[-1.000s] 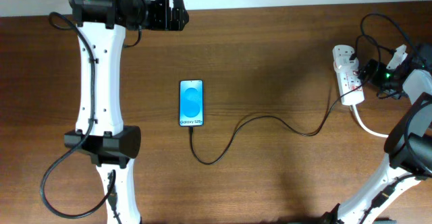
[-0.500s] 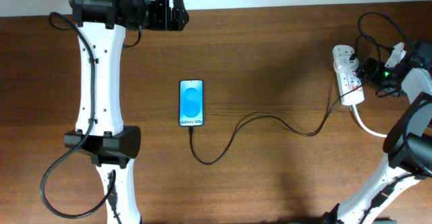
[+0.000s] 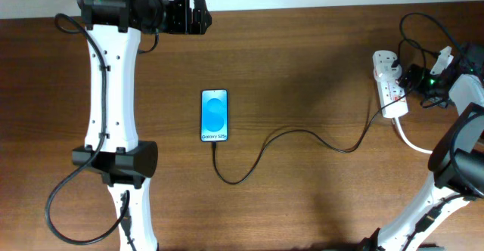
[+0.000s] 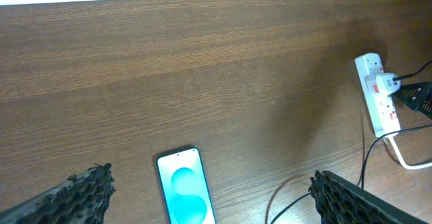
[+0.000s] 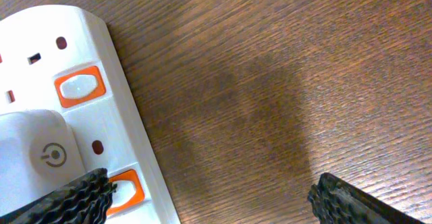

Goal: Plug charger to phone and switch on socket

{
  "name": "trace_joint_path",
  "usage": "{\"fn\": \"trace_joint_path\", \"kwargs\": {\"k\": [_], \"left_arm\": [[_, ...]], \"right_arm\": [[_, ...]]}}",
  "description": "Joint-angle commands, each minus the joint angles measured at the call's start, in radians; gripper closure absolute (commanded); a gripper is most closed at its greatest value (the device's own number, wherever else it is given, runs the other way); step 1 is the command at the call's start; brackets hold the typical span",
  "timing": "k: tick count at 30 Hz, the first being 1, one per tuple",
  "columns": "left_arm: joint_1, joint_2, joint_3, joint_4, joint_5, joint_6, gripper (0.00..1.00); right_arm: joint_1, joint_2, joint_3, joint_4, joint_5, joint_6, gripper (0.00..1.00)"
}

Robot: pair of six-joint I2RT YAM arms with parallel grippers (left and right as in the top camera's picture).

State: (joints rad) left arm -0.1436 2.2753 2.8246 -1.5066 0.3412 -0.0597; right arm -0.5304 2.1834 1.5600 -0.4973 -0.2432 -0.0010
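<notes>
robot lab setup: wood-grain table point(image 3: 302, 54), two mounted arms point(image 3: 112, 77)

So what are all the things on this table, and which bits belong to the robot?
wooden table: one, brown, under everything.
slim rectangular phone: one, black frame with a blue screen, lying flat mid-table.
thin charger cable: one, black, curving from the phone's bottom edge towards the power strip.
long power strip: one, white, at the table's right side.
switches: two seen up close, orange-red, on the strip.
plug block: one, white, sitting in the strip.
thick cord: one, white, leaving one end of the strip.
left gripper: one, black, open, at the table's far edge.
right gripper: one, black, open, right beside the strip.
</notes>
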Motion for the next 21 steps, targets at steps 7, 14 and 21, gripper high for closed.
{"fn": "trace_joint_path", "kwargs": {"k": [7,14,21], "left_arm": [[0.002,-0.001,0.010,0.002,0.011,0.012,0.01],[0.002,-0.001,0.010,0.002,0.011,0.012,0.01],[0.002,-0.001,0.010,0.002,0.011,0.012,0.01]], "right_arm": [[0.061,0.034,-0.023,-0.055,-0.093,0.018,0.02],[0.061,0.034,-0.023,-0.075,-0.117,0.043,0.02],[-0.007,0.026,0.069,-0.122,-0.032,0.095,0.02]]}}
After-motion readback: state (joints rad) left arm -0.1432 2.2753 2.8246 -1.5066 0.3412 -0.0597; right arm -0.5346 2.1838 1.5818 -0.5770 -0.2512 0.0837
